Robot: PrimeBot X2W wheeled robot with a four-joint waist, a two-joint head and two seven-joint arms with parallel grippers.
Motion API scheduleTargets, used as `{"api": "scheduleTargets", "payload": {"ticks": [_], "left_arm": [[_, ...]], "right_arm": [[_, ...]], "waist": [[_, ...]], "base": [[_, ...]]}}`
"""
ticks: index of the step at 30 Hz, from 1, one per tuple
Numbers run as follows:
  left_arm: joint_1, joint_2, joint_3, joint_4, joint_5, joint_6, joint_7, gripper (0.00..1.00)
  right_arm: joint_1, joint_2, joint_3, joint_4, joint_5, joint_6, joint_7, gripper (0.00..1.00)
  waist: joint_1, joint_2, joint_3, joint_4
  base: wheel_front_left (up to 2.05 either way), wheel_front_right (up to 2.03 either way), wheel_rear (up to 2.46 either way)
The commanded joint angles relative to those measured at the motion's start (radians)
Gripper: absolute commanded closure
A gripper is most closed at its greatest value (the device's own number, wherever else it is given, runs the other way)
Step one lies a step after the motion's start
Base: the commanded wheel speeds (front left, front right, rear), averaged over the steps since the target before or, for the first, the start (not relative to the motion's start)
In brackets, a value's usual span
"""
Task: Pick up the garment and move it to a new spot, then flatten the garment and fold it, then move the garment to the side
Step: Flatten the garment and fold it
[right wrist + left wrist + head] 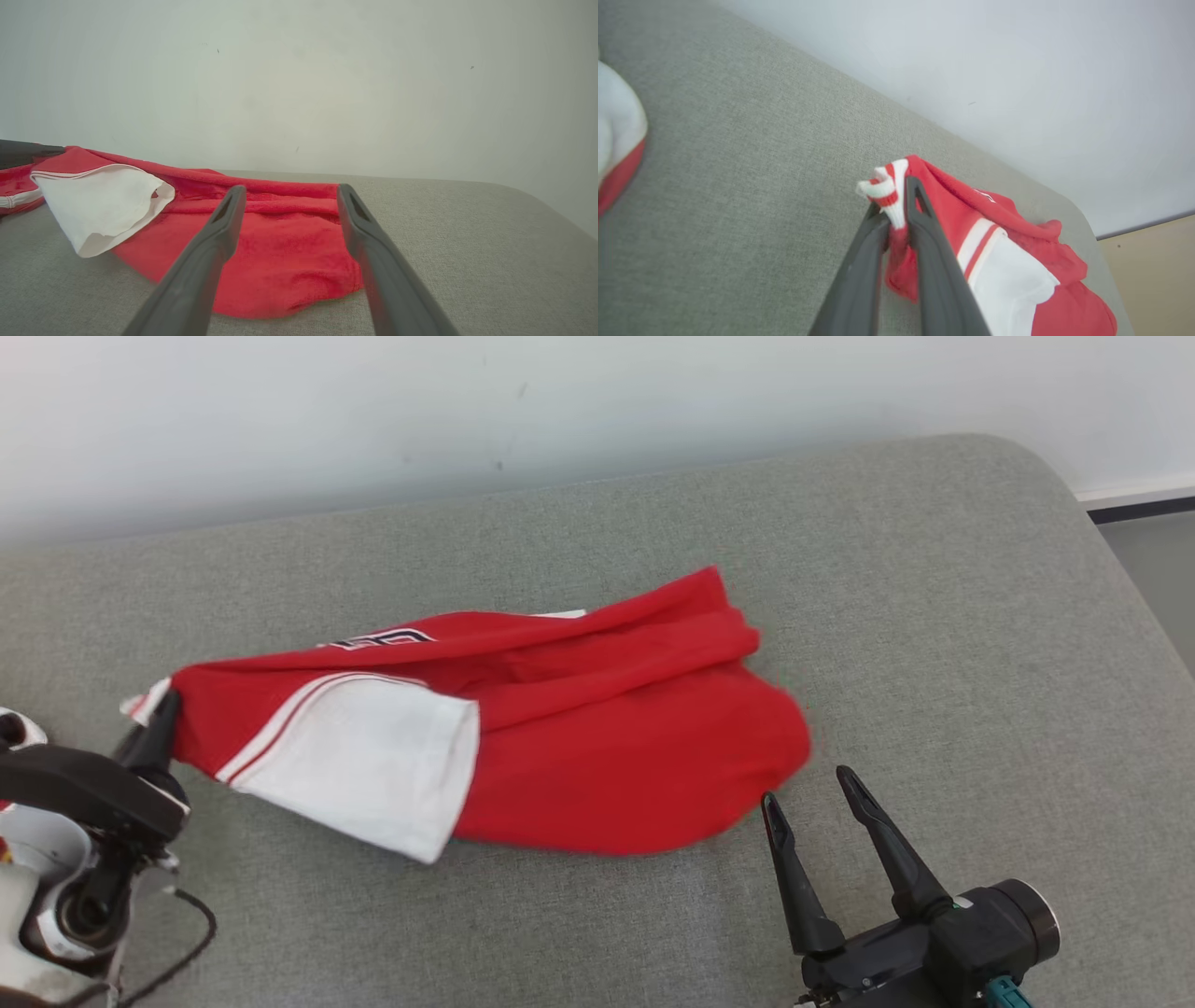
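The garment point(579, 747) is a red top with a white sleeve and white stripes, stretched in a bunched heap across the grey cushion. My left gripper point(163, 709) is shut on the garment's striped red-and-white edge at its left end; in the left wrist view that edge point(889, 191) sticks up between the two dark fingers point(924, 242). My right gripper point(808, 784) stands open just off the garment's lower right edge, with nothing between its fingers. In the right wrist view the red cloth point(285, 247) lies ahead of the spread fingers point(219, 233), and the white sleeve point(103, 210) hangs at the left.
The grey cushion point(934, 616) runs back to a pale wall point(467, 401). Its rounded right corner drops off to the floor point(1158, 579) at the far right. Bare cushion lies in front of and behind the garment.
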Motion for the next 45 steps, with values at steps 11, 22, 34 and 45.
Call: {"api": "scheduleTargets", "payload": {"ticks": [11,22,34,45], "left_arm": [[-0.026,-0.007,0.007,0.147,0.105,-0.030,-0.216,0.00],[0.226,-0.158,-0.006,-0.084,0.111,0.038,-0.347,0.00],[0.374,-0.268,-0.003,-0.238,0.297,0.049,-0.369,0.00],[0.506,-0.355,0.022,-0.390,0.687,0.042,-0.369,0.00]], "right_arm": [[0.010,0.000,0.006,0.002,0.010,-0.002,-0.002,0.00],[0.019,0.000,-0.003,0.009,0.025,-0.002,-0.002,0.00],[-0.076,0.000,-0.059,0.227,0.044,-0.002,-0.002,0.00],[-0.244,-0.010,-0.199,0.512,-0.008,-0.002,-0.001,0.00]], "waist": [[0.0000,-0.0001,-0.017,-0.006],[0.0000,-0.0001,-0.035,0.026],[0.0000,-0.0001,-0.041,0.123],[0.0000,-0.0001,-0.058,0.287]], "base": [[0.00,0.00,0.00],[0.00,0.00,0.00],[0.00,0.00,0.00],[0.00,0.00,0.00]]}}
